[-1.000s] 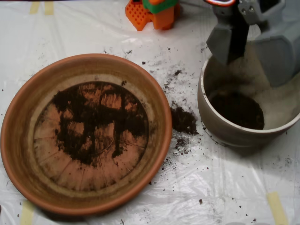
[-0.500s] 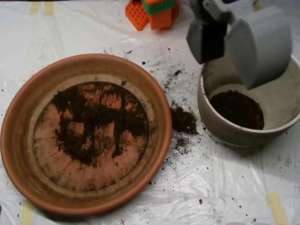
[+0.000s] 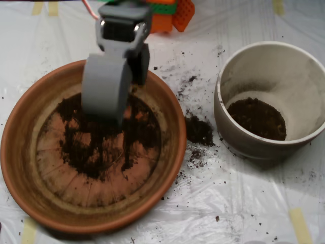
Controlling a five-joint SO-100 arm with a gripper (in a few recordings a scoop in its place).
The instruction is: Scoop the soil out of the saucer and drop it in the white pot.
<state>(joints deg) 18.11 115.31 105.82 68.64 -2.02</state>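
Observation:
The terracotta saucer [image 3: 23, 147] lies at the left, with dark soil [image 3: 101, 142] smeared in clumps and thin patches over its base. My grey scoop [image 3: 124, 101] hangs over the saucer's upper middle. It stands open, its light grey shell low over the soil and the darker half behind it near the far rim. The white pot [image 3: 304, 66] stands at the right, apart from the scoop. A layer of soil [image 3: 256, 118] lies in its bottom and dust stains its inner wall.
A clump of spilled soil [image 3: 199, 130] lies on the white plastic sheet [image 3: 244, 203] between saucer and pot, with crumbs scattered around. An orange and green block [image 3: 172, 12] sits at the top edge behind the arm. Tape strips [image 3: 299, 223] mark the sheet.
The scoop has swung left from above the white pot to above the saucer's upper part. The pot's inside is now fully in sight.

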